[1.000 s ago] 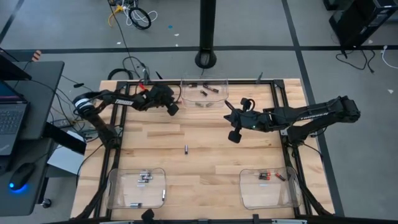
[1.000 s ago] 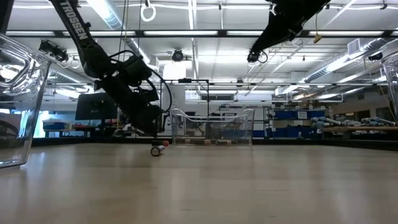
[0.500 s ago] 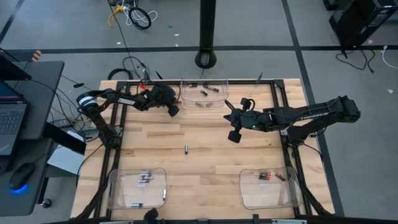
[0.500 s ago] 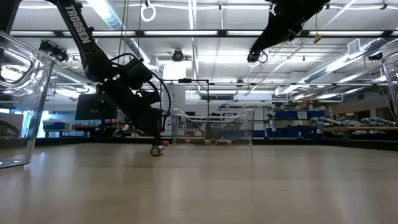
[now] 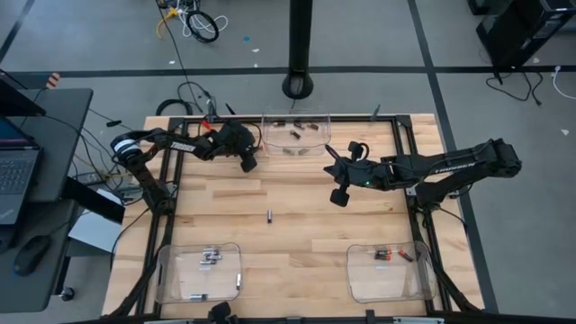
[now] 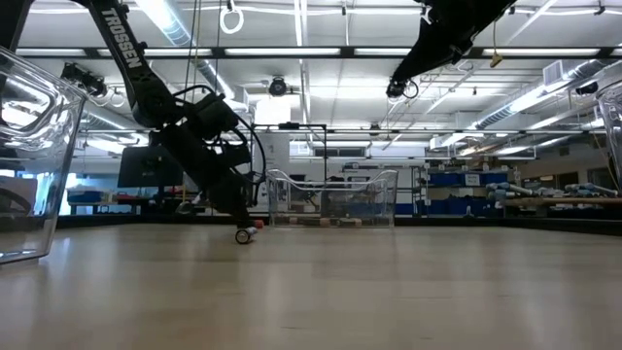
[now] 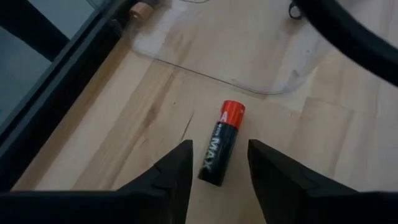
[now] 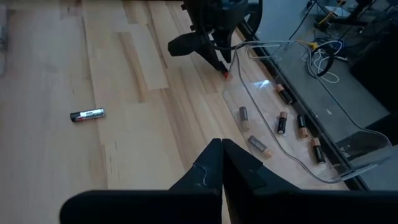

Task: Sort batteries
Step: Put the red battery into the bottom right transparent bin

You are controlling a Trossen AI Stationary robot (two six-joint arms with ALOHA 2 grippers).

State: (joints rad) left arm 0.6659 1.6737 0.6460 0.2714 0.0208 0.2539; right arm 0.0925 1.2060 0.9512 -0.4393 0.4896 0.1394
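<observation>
The worktop [image 5: 297,207] carries 3 clear bins. The far bin [image 5: 295,135], at the middle of the far edge, has several batteries in it. The near-left bin [image 5: 198,272] holds a cluster of silvery cells, and the near-right bin [image 5: 387,270] holds a few dark ones with red ends. So I judge the sort is well under way, not finished.

Left gripper [image 7: 214,171] is low at the far left, just beside the far bin's left corner, its fingers apart and straddling a black battery with a red end [image 7: 222,143] that lies flat on the wood. Nothing is clamped. Whether that cell counts as sorted there, I can't say.

Right gripper [image 5: 340,193] hovers right of centre, fingers pressed together, holding nothing.

1 more lone battery [image 5: 268,214] lies in the open middle of the worktop, well apart from every bin, so that one is left to do.
</observation>
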